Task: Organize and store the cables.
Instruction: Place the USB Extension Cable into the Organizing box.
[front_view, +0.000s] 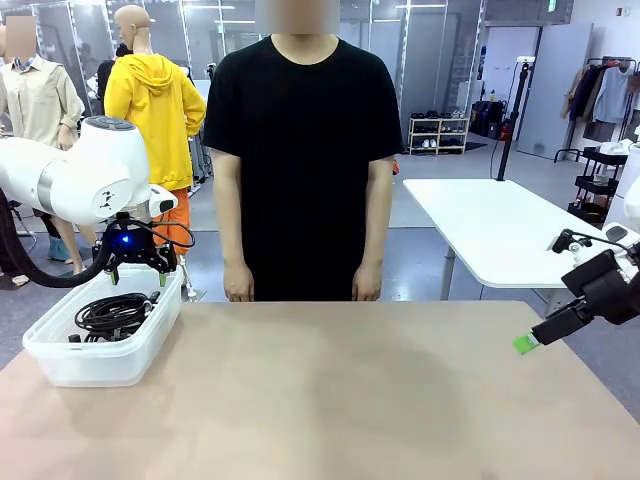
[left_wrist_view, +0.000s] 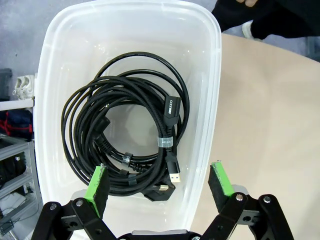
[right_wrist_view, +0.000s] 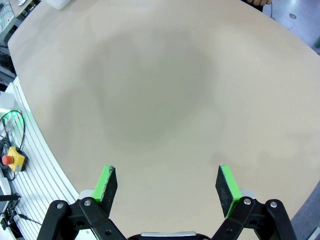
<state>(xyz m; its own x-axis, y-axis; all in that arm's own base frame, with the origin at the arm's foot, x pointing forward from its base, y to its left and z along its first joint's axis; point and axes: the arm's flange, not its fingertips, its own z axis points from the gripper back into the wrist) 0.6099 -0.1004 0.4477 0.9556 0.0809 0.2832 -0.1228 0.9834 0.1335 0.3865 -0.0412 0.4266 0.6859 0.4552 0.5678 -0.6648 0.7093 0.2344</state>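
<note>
At the bench's left edge, the cables (left_wrist_view: 131, 131) lay coiled in a clear bin (front_view: 60, 362), stored for tidiness; the left tool (left_wrist_view: 159, 184) hovered above, jaws apart, the right tool (right_wrist_view: 167, 184) likewise empty.

The table (front_view: 360, 390) had a plain tan top with a rounded edge, and faint darker patches showed across its middle. One thing sat directly on it: a clear plastic bin (front_view: 60, 355), set at the robot's left end near the corner. In the left wrist view the bin (left_wrist_view: 207, 150) stood flat on the tabletop (left_wrist_view: 270, 140).
</note>
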